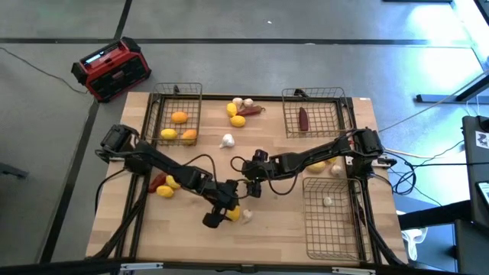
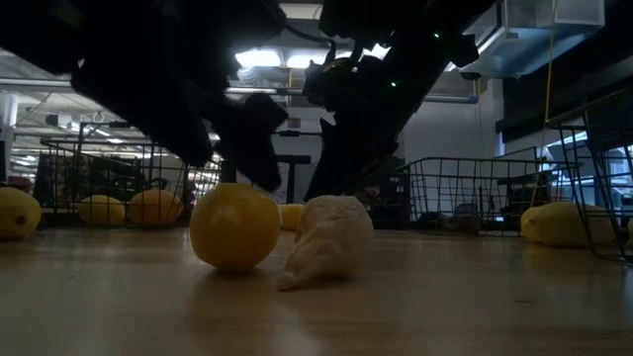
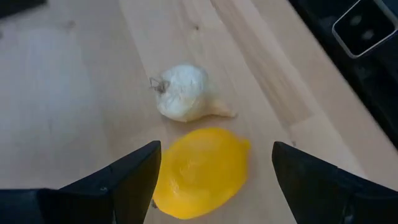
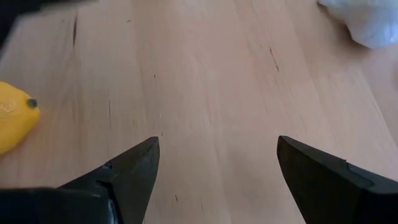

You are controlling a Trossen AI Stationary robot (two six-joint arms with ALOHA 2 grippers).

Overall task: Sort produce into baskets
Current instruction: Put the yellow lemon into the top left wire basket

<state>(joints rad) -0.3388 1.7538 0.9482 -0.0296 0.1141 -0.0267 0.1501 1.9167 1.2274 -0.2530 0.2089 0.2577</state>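
My left gripper (image 1: 227, 215) (image 3: 214, 180) stands open over the near middle of the table, slanting down. A yellow lemon (image 3: 200, 172) (image 2: 234, 225) lies on the wood between its two fingers. A white garlic bulb (image 3: 183, 93) (image 2: 326, 242) lies on its side just beyond the lemon. My right gripper (image 1: 250, 186) (image 4: 217, 180) hangs open over bare wood at the table's middle, with nothing between its fingers. Three wire baskets stand on the table: far left (image 1: 162, 107) with lemons, far right (image 1: 321, 131) with a dark red piece (image 1: 303, 118), near right (image 1: 336, 233) with a garlic bulb (image 1: 327, 201). My left gripper comes at the lemon slanting down from the table's left, one finger on each side of it. One finger (image 3: 134, 180) shows right against the lemon's side (image 3: 163, 186); whether it touches I cannot tell. The lemon rests on the table.
More produce lies loose: lemons, garlic and a red piece (image 1: 241, 109) at the far middle, a garlic bulb (image 1: 227, 140) at the middle, two lemons and a red piece (image 1: 162, 185) at the left, a lemon and garlic (image 1: 330, 166) under the right arm. A red-and-black box (image 1: 111, 69) sits off the table.
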